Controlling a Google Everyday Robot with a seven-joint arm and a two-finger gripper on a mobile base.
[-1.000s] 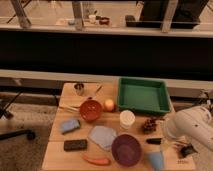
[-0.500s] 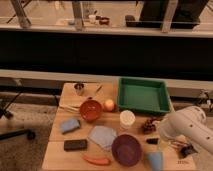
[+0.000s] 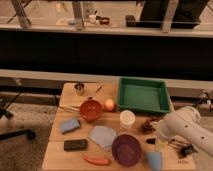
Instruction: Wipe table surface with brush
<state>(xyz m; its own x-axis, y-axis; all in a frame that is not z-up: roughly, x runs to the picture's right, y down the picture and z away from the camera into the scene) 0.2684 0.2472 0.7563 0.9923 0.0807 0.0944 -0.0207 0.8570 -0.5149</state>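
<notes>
My white arm has slid in a little from the right and now hangs over the right end of the table surface point(image 3: 56, 156). The gripper point(image 3: 155, 132) is low by the front right corner, spread wide and holding nothing, so I think no wiping has begun. The brush point(image 3: 150, 141) lies just above the blue cup point(image 3: 154, 160), right beside the arm; it seems to lie left to right, but I can't tell which way its hairs point.
</notes>
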